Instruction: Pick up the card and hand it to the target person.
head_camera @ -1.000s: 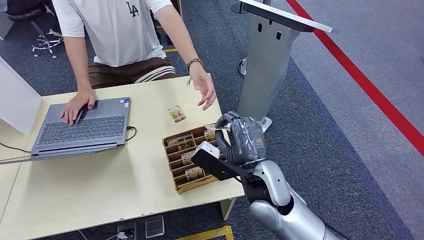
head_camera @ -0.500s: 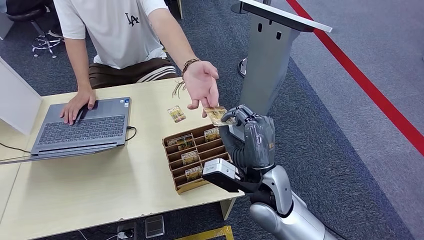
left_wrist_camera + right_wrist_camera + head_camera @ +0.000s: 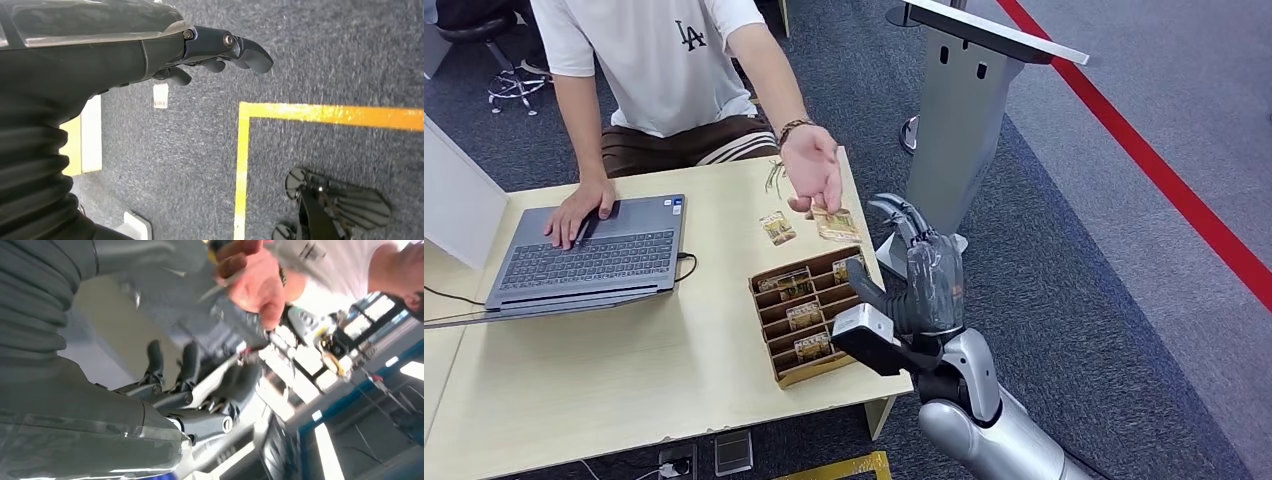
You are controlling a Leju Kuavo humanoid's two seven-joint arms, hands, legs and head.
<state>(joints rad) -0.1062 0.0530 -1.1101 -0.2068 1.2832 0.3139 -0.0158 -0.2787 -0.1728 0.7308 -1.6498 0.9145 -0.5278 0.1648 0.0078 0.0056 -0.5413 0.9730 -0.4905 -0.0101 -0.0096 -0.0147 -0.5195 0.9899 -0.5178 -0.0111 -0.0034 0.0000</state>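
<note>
I see my right hand (image 3: 914, 275) at centre frame, released, fingers spread. The small yellow-patterned card (image 3: 836, 224) hangs from the person's hand (image 3: 812, 167) just above the brown cardboard slotted tray (image 3: 776, 372). My left hand (image 3: 210, 47), fingers apart, holds nothing.

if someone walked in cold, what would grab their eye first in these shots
First the handover at the table's far edge: a person's hand pinches a card just beyond the robot's right hand, which is raised with its fingers spread and nothing in them. Next, the cardboard card tray on the pale table, and an open laptop under the person's other hand.
</note>
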